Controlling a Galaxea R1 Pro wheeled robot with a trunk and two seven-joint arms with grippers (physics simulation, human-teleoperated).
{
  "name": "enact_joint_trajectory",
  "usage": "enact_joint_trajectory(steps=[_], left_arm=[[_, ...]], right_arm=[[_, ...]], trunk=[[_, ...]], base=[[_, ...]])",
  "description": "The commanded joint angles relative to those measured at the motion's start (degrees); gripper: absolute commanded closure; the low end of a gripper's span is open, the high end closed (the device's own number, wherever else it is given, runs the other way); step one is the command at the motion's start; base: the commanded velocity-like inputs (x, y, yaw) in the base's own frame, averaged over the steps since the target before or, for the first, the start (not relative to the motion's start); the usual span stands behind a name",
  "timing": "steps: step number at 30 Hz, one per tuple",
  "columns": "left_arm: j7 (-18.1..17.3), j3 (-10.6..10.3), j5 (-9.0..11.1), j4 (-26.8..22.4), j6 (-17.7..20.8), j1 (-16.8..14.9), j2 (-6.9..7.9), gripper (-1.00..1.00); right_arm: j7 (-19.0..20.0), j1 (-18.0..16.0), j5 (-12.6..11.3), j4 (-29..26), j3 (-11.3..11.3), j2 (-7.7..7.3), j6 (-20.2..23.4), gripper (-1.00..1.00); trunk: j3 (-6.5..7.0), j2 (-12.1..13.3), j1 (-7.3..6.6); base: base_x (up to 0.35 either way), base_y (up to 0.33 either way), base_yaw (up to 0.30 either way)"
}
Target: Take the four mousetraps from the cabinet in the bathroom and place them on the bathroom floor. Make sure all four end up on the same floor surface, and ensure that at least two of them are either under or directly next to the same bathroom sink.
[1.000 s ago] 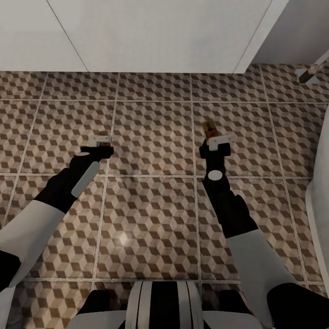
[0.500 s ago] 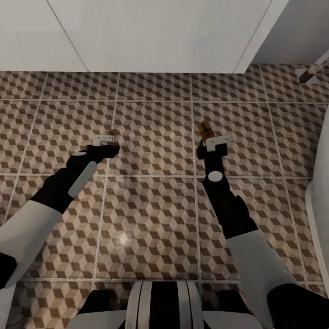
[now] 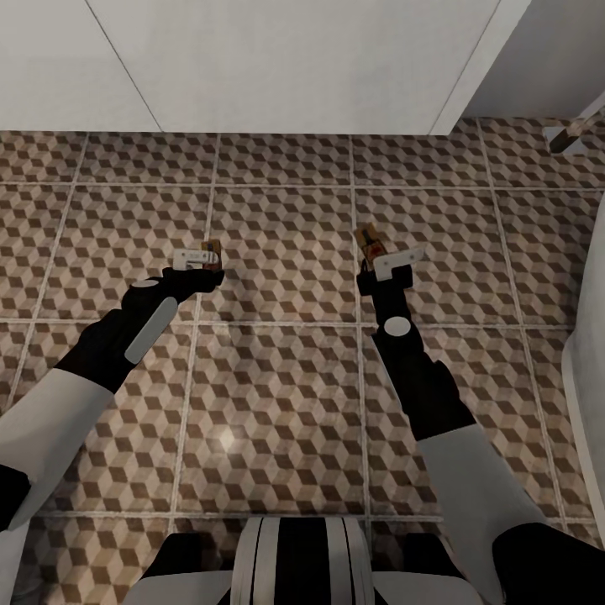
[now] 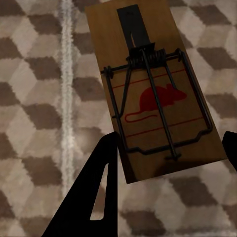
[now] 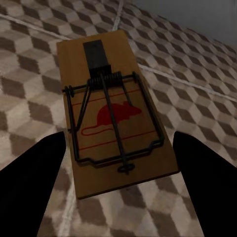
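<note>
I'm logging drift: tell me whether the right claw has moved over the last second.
Yes. The right claw slid slightly left, its mousetrap now nearer the tile grout line.

This looks like a home bathroom. The floor (image 3: pixel 277 395) is laid with large square tiles printed in a brown, beige and white cube pattern, with pale grout lines. A plain white wall (image 3: pixel 277 59) rises behind it, and a curved white edge (image 3: pixel 588 420) at one side may be a bathtub.

Tiled bathroom floor (image 3: pixel 277 395) seen from above.
We see brown, beige and white cube-patterned tiles meeting a plain white wall (image 3: pixel 277 59).
</note>
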Motion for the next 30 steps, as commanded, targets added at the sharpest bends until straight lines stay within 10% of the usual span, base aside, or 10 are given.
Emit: enact_joint_trajectory(steps=[1, 15, 30], left_arm=[[0.47, -0.22, 0.53, -0.13, 0.13, -0.04, 0.07, 1.00], [0.47, -0.22, 0.56, -0.84, 0.15, -0.03, -0.24, 1.00], [0.48, -0.22, 0.59, -1.53, 0.22, 0.01, -0.29, 1.00]], right_arm=[[-0.20, 0.03, 0.60, -0.01, 0.12, -0.05, -0.14, 1.00], [4.28, -0.91, -1.13, 14.77, -0.53, 0.13, -1.63, 1.00], [5.99, -20.19, -5.42, 35.91, -0.66, 0.13, -1.91, 1.00]], trunk=[[-0.03, -0.01, -0.01], [-0.03, -0.01, -0.01], [-0.03, -0.01, -0.01]], base=[[0.000, 0.000, 0.000], [0.000, 0.000, 0.000], [0.000, 0.000, 0.000]])
